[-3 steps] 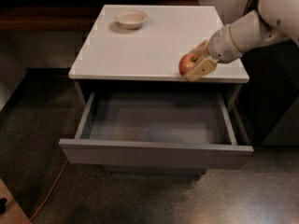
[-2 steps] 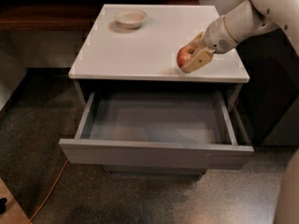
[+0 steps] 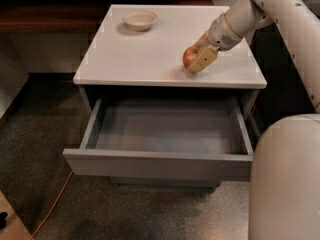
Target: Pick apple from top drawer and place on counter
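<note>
Over the last second the end effector [image 3: 196, 59] has carried the apple [image 3: 189, 57] inward from the front-right edge of the worktop [image 3: 135, 59]. It now pinches the fruit low, seemingly touching the surface near the front edge, so only the release looks left. The top drawer [image 3: 165, 131] stands pulled out and empty, and the shallow beige bowl [image 3: 140, 20] near the back edge holds nothing either.

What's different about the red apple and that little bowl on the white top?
The apple is red and round; the bowl is beige, shallow and wider. The apple is near the front right of the counter, clasped in the pincer; the bowl stands free at the back, nothing touching it. Both are up on the counter, not in the open top drawer.
</note>
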